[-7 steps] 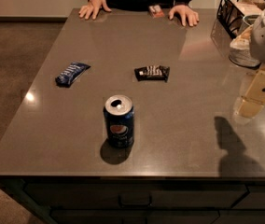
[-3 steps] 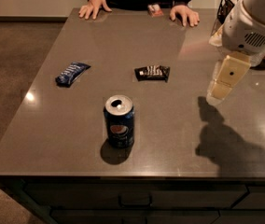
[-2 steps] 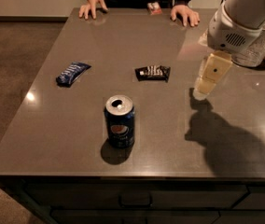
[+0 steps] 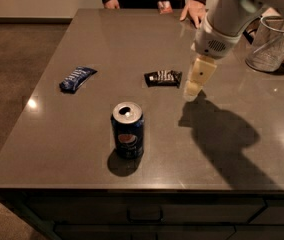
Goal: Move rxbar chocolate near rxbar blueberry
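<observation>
The rxbar chocolate (image 4: 163, 78), a flat black wrapper with white lettering, lies near the middle of the grey table (image 4: 82, 164). The rxbar blueberry (image 4: 77, 79), a flat dark blue wrapper, lies to its left near the table's left side. My gripper (image 4: 193, 88) hangs from the white arm just right of the chocolate bar, above the table, holding nothing.
A blue Pepsi can (image 4: 127, 130) stands upright in front of the two bars. A wire basket (image 4: 272, 44) stands at the right back. A person's hands (image 4: 194, 10) rest on the far edge of the table.
My arm has swung in from the right edge toward the middle, and the gripper has come down beside the chocolate bar. The bars and can have not moved.
</observation>
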Robot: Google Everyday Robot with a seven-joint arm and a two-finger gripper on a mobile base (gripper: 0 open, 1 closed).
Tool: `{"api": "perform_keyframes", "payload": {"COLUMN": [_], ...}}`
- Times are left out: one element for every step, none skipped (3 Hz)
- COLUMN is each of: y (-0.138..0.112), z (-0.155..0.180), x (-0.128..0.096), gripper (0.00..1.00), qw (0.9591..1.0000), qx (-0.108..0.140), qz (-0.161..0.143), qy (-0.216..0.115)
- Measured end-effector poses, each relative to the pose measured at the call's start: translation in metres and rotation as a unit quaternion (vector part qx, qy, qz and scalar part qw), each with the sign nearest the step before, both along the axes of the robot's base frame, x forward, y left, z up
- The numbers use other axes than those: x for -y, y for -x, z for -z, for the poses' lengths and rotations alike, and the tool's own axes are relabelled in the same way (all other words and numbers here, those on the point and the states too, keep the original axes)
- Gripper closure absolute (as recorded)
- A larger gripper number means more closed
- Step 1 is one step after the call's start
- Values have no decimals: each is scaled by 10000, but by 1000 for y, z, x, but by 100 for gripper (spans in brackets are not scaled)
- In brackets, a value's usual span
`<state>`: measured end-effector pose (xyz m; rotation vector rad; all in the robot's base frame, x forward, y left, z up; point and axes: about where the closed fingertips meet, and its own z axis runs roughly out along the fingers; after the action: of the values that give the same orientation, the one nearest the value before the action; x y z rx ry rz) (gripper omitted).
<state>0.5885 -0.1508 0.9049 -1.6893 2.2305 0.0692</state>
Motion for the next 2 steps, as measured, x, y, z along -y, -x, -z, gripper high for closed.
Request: {"api": "perform_keyframes", "payload": {"y": [-21,-37], "z": [18,32], "x": [-12,-27], "gripper": [0,0], "qw": [9998,9995], "qx": [-127,-188], "qz": [63,55], "qy": [-115,-248]}}
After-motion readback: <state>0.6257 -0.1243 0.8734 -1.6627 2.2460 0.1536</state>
